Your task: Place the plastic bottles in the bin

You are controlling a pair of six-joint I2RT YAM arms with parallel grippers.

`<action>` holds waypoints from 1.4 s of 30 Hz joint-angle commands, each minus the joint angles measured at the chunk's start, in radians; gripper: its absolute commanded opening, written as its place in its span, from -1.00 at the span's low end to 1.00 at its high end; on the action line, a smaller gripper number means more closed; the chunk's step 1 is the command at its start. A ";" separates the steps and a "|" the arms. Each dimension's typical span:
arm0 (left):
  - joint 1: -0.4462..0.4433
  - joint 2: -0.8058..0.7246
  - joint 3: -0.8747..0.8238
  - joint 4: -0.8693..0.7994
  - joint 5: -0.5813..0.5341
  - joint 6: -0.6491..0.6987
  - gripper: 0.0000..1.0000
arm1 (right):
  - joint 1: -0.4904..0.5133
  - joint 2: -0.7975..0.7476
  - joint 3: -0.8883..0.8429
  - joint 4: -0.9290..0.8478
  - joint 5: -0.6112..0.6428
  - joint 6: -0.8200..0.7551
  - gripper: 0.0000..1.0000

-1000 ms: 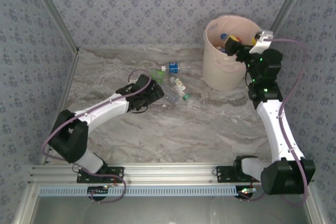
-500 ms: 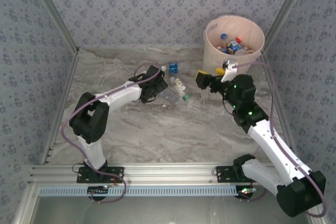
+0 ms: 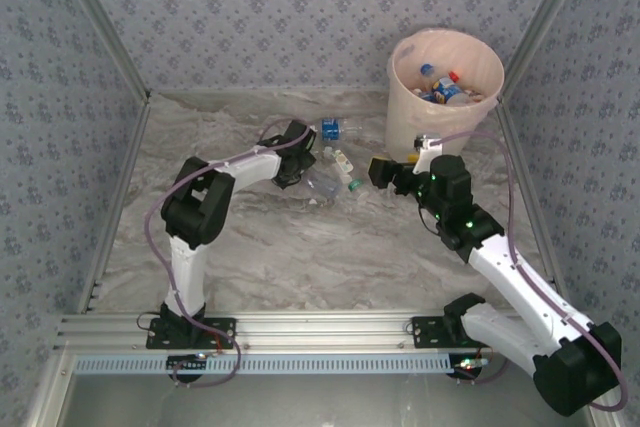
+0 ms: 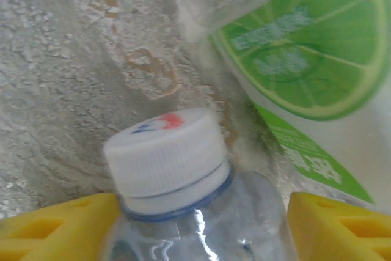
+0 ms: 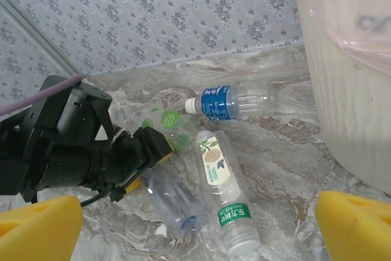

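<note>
Three plastic bottles lie loose left of the bin (image 3: pixel 420 137): a blue-labelled one (image 5: pixel 229 102) (image 3: pixel 328 130), a lime-green-labelled one (image 5: pixel 174 129) (image 4: pixel 317 59), and one with a cream and green label (image 5: pixel 223 194) (image 3: pixel 345 172). A clear white-capped bottle (image 4: pixel 201 224) (image 5: pixel 174 203) lies on the table beside them. My left gripper (image 4: pixel 201 212) (image 3: pixel 300 169) is closing on it, one yellow finger on each side of its shoulder. My right gripper (image 5: pixel 198 221) (image 3: pixel 385 172) hangs open and empty just left of the bin, facing the bottles. Several bottles (image 3: pixel 440 87) lie inside the bin (image 5: pixel 348 90).
Patterned walls close in the marble table (image 3: pixel 300 247) at the back and on both sides. The left arm's black wrist (image 5: pixel 61 145) reaches in over the table from the left, beside the bottle cluster.
My right arm swung from over the bin down to above the table on its left, staying open. My left gripper pushed further into the bottle cluster and began closing around the clear bottle.
</note>
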 commanded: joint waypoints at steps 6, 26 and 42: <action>0.002 -0.034 -0.015 0.065 0.071 0.098 0.02 | 0.036 0.047 0.053 -0.065 0.007 -0.053 1.00; -0.095 -0.650 -0.324 0.343 0.222 0.588 -0.18 | 0.199 0.211 0.041 0.161 -0.278 -0.003 1.00; -0.095 -0.688 -0.320 0.436 0.443 0.624 -0.16 | 0.239 0.400 0.117 0.413 -0.298 0.092 0.94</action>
